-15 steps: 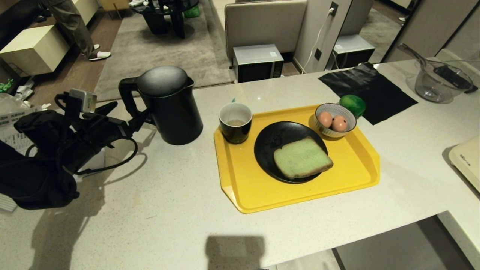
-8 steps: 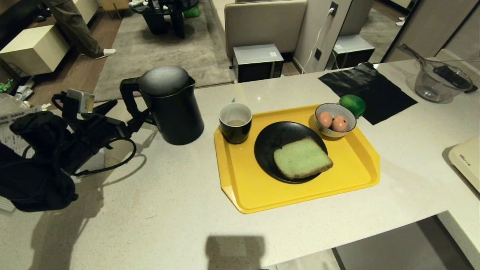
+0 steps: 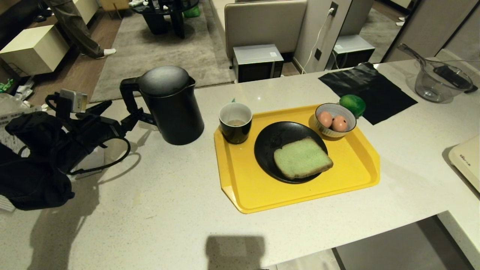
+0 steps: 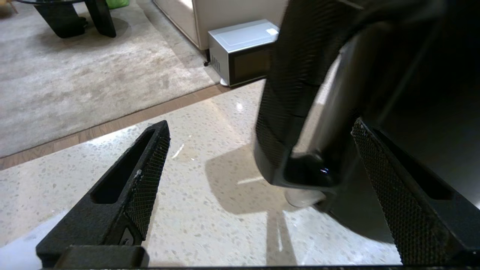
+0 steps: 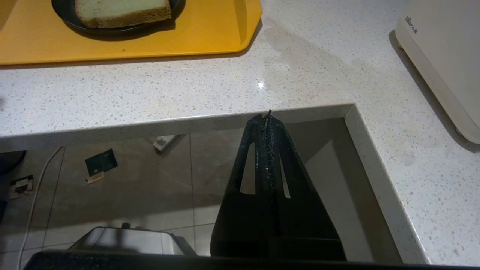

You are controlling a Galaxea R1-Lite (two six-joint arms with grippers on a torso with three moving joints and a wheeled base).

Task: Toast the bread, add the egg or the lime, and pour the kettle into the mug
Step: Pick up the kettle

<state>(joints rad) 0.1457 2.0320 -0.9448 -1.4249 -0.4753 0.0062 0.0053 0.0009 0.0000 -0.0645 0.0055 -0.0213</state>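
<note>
Flanking the kettle (image 3: 170,107) handle, the left pincer (image 3: 123,114) hovers spread wide above the table (image 3: 157,210), poised for gripping; the right pincer (image 5: 268,114) hangs pressed together.

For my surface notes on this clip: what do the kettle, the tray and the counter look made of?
The kettle looks like matte black plastic or coated metal; its dome shows only a soft sheen, and the handle is finely textured. The tray seems moulded yellow plastic, smooth with a rounded raised rim. The counter looks like polished speckled stone or composite: pale flecks and glossy light spots.
</note>
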